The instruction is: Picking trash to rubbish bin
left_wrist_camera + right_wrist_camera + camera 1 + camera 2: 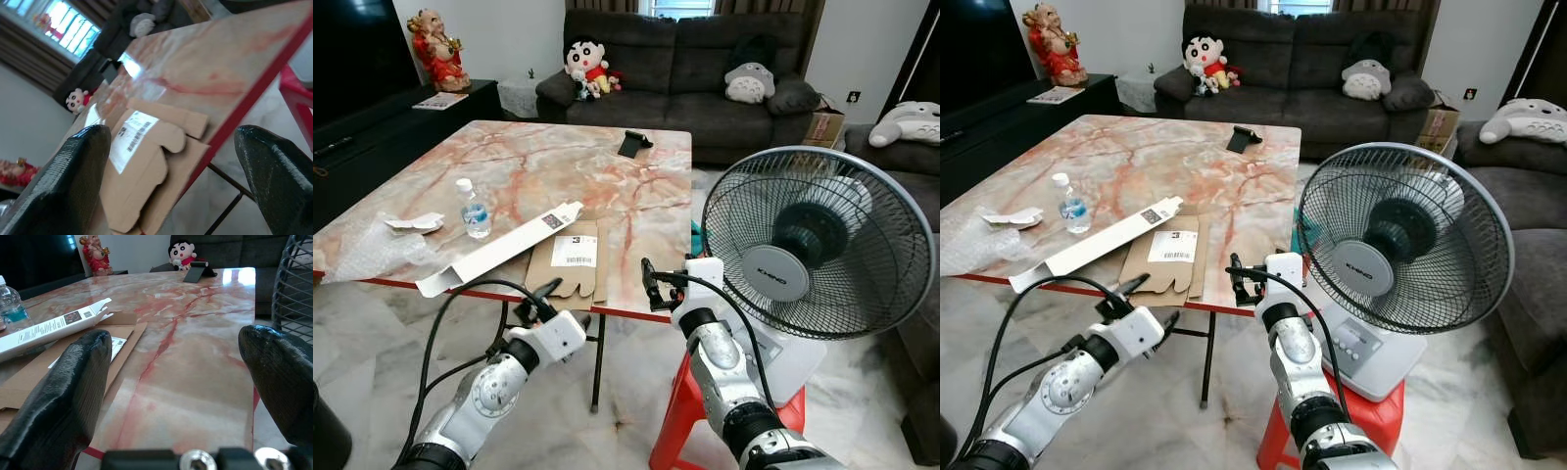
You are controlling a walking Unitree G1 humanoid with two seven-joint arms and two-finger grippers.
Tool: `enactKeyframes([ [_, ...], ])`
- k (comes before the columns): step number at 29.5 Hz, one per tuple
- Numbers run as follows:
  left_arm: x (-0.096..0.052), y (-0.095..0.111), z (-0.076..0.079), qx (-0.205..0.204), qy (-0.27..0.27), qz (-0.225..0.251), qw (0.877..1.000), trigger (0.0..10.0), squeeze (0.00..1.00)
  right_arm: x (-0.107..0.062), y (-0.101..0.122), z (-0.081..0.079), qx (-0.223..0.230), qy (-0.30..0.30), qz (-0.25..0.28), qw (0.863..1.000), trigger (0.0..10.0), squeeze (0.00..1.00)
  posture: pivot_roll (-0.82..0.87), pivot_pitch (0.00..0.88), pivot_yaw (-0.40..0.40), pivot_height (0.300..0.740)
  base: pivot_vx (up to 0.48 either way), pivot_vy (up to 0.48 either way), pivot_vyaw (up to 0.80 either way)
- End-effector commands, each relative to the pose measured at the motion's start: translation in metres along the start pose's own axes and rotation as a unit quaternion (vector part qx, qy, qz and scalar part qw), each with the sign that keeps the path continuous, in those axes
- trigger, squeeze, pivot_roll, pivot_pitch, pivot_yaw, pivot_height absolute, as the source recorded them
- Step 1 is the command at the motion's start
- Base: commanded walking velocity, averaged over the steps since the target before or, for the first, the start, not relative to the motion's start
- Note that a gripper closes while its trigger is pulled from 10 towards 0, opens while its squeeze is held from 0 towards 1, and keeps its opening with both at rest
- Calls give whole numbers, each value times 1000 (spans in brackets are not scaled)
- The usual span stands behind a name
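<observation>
A flattened brown cardboard piece [570, 257] with a white label lies at the near edge of the marble table [538, 162]. Part of it overhangs the red rim. A long white carton [499, 248] lies across it. To the left stand a small water bottle [474, 210], a crumpled white scrap [411, 223] and clear bubble wrap [357, 253]. My left gripper [538, 300] is open, low before the table edge, just below the cardboard [146, 161]. My right gripper [651, 284] is open at the table's near right edge, with the cardboard [73, 364] beyond its left finger. Neither holds anything.
A grey standing fan [813, 245] on a red stool [680, 421] stands close on my right, beside my right arm. A black phone stand [632, 143] sits at the table's far edge. A dark sofa [705, 69] with plush toys is behind, and a black TV cabinet [372, 137] is on the left.
</observation>
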State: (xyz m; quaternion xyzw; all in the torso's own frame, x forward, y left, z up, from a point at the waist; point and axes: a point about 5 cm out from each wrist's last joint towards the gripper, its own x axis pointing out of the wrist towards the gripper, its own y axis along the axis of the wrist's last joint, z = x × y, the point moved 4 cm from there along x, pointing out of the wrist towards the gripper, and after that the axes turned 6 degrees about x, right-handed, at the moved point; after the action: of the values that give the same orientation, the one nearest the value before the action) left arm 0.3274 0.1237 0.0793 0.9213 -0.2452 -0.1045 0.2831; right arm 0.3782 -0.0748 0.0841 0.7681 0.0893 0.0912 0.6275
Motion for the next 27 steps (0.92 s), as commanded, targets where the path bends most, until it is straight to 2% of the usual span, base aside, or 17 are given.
enactKeyframes([
  [1,-2,-8,2,19,-12,-22,1000,10000,0,3,4,-2,-1,3,4,1000,10000,0,17,0,-11,740,0,0,0],
  [4,-1,-12,1,23,-12,-33,999,10000,0,3,4,-2,-1,3,3,1000,10000,0,17,0,-11,740,0,0,0],
  [8,1,-26,-1,60,-25,-72,995,10000,0,2,3,-2,0,4,3,1000,10000,0,16,0,-10,740,0,0,0],
  [27,13,-39,-5,76,-28,-111,991,10000,0,3,3,-3,0,5,1,1000,10000,0,15,0,-11,740,0,0,0],
])
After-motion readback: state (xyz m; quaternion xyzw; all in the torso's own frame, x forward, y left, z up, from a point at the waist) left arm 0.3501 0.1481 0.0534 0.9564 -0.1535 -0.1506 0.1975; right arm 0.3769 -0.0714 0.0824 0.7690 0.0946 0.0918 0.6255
